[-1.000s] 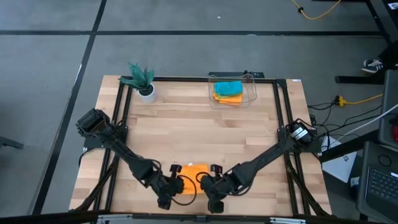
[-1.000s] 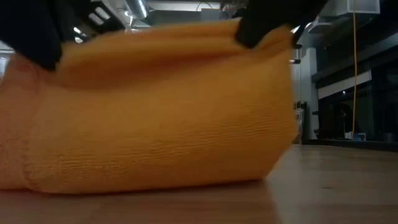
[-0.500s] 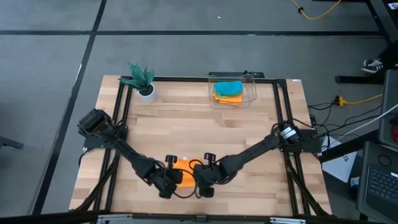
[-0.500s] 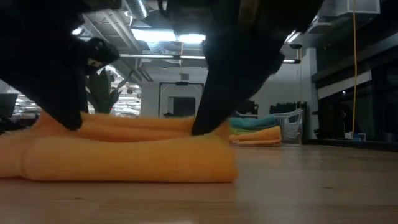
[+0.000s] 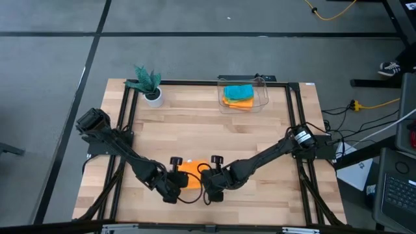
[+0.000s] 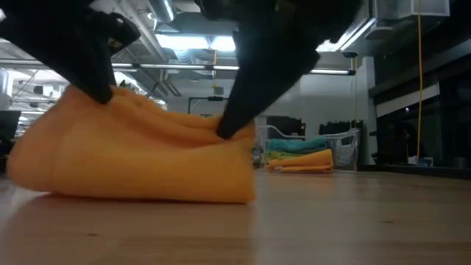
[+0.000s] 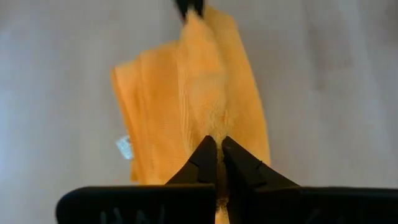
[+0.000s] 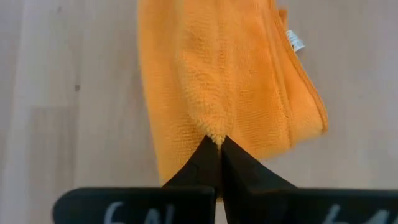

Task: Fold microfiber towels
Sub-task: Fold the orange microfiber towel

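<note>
Orange towel (image 5: pixel 190 173) lies folded, bunched; my left gripper (image 7: pixel 217 151) and right gripper (image 8: pixel 217 147) pinch its ends, bare worktop (image 5: pixel 195 130) around it.

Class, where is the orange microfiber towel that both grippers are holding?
In the high view, the orange microfiber towel lies near the wooden table's front edge, centre, pinched between the left gripper and right gripper.

A wooden table (image 5: pixel 195 136) carries a plant (image 5: pixel 147 83) in a white pot near one far corner. A clear bin (image 5: pixel 262 99) stands along the same far edge. A shoe (image 5: pixel 389 67) shows on the floor beyond.
</note>
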